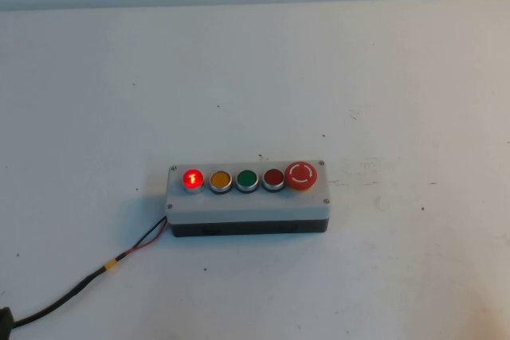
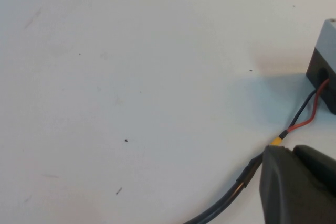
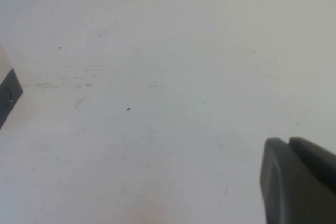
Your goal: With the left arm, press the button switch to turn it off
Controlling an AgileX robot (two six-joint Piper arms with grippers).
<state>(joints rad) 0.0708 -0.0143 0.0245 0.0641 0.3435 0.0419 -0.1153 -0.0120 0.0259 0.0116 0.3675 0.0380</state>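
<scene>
The button switch [image 1: 193, 179] is small, round and glowing bright red. It sits at the left end of the row on the grey box [image 1: 247, 206], by the box's cable [image 1: 80, 286]. Only the tip of my left gripper shows in the high view. In the left wrist view my left gripper [image 2: 291, 149] is shut and empty, low over the cable [image 2: 226, 200], with the box's end [image 2: 325, 61] a short way ahead; the button is hidden there. In the right wrist view my right gripper [image 3: 287, 141] is shut and empty over bare table.
The row also holds a yellow button [image 1: 221, 180], a green button [image 1: 247, 180], a darker red button [image 1: 273, 178] and a large red mushroom button [image 1: 301, 174]. The box stands on a white table [image 1: 382, 77]. Its corner shows in the right wrist view [image 3: 8, 85].
</scene>
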